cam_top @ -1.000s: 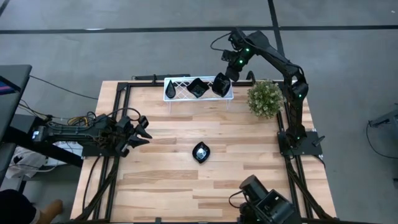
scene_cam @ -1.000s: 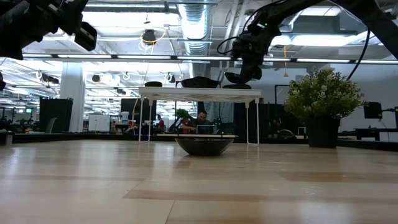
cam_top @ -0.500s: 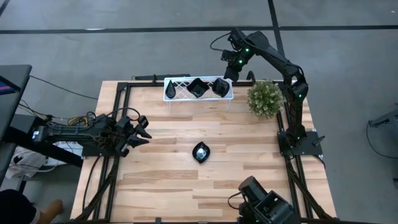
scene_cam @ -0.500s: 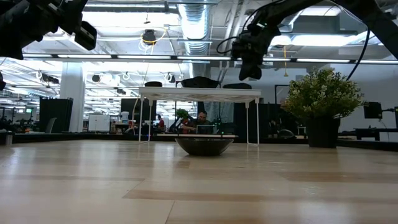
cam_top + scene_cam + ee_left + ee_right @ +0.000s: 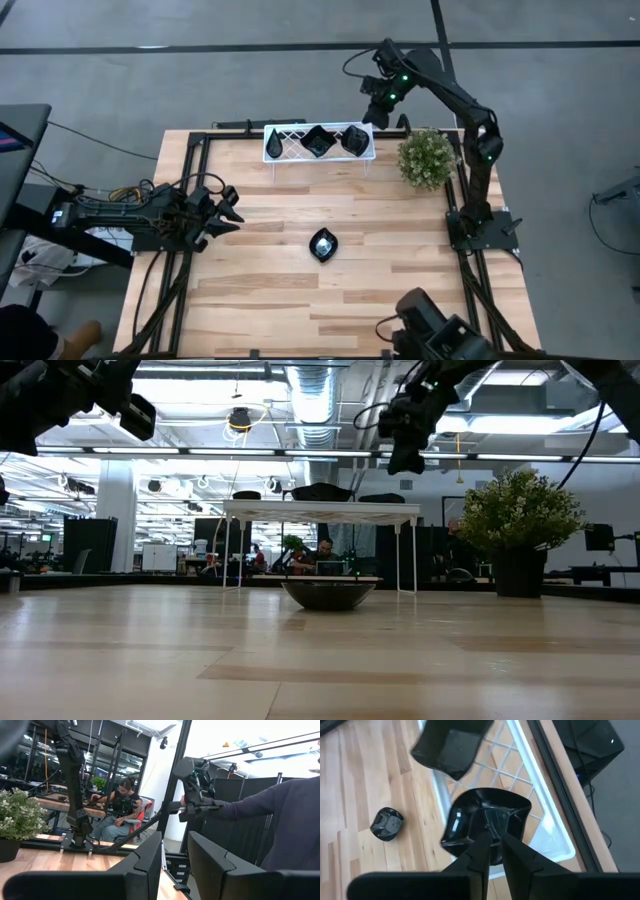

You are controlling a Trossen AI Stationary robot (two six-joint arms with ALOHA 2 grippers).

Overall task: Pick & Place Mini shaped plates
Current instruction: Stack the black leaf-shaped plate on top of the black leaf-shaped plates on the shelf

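Note:
A white lattice rack (image 5: 285, 143) stands at the table's far edge with three glossy black mini plates lying on it: one at its left end, one in the middle (image 5: 318, 140), one at its right end (image 5: 354, 139) (image 5: 485, 822). A fourth plate (image 5: 323, 244) (image 5: 329, 593) rests on the table's middle. My right gripper (image 5: 378, 112) (image 5: 493, 847) hangs above the rack's right end, clear of the plate below, slightly open and with nothing between its fingers. My left gripper (image 5: 228, 207) (image 5: 175, 865) waits open at the table's left side.
A small green bushy plant (image 5: 427, 158) (image 5: 520, 520) stands right of the rack, close under my right arm. A person holds a black gripper-like device at the near edge. People show in the room beyond the table in the left wrist view.
My right gripper has opened a little and let go of the black plate it held tilted over the rack's right end. The plate now lies on the rack. The gripper has then risen and drawn back toward the far edge.

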